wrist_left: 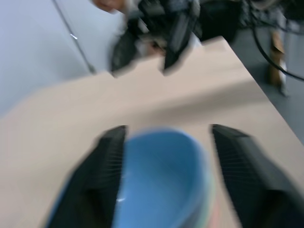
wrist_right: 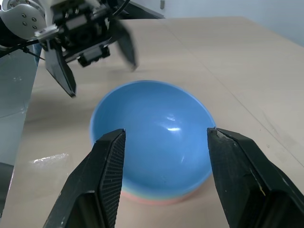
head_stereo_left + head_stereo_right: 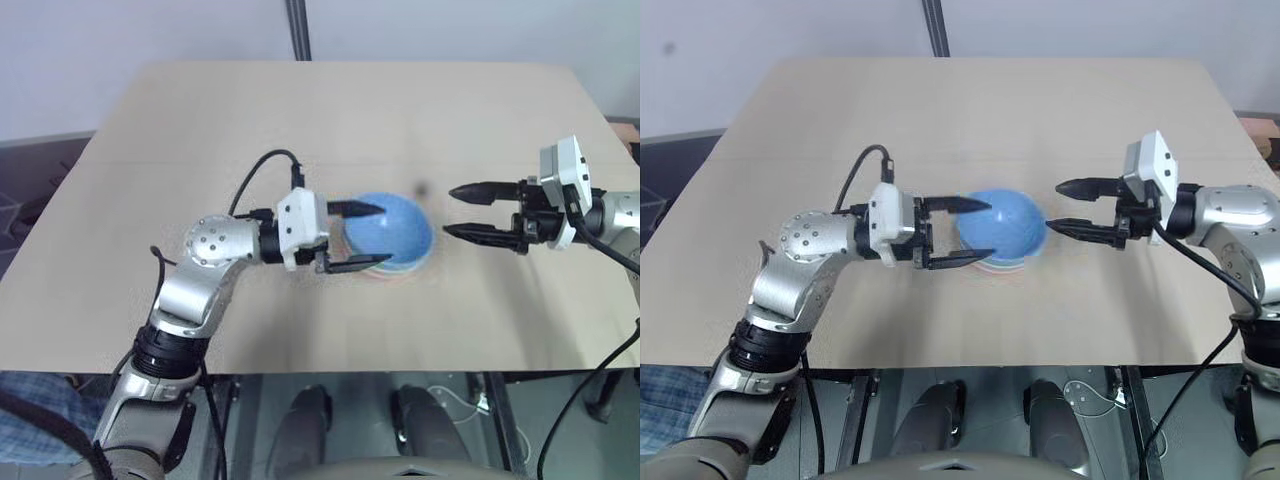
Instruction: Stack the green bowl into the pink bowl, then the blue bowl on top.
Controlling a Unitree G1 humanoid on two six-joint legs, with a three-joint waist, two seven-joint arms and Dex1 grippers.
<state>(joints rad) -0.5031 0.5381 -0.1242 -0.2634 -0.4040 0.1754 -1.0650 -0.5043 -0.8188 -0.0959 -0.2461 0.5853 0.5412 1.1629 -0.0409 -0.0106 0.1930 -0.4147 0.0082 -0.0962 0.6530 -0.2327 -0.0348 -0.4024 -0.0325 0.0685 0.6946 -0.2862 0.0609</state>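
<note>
The blue bowl (image 3: 395,232) sits on top of a stack in the middle of the table. Under it only thin rims show: the green bowl (image 2: 164,195), then the pink bowl (image 2: 156,202) at the bottom. My left gripper (image 3: 385,235) is level at the stack's left side. It is open, its fingers spread less wide than the blue bowl and holding nothing. My right gripper (image 3: 449,212) hovers just right of the stack, pointing at it. It too is open and empty, and stands apart from the bowls.
The bowls stand on a light wooden table (image 3: 300,130) with bare surface on all sides of the stack. A dark post (image 3: 297,30) rises behind the far edge. The front edge runs just below my arms.
</note>
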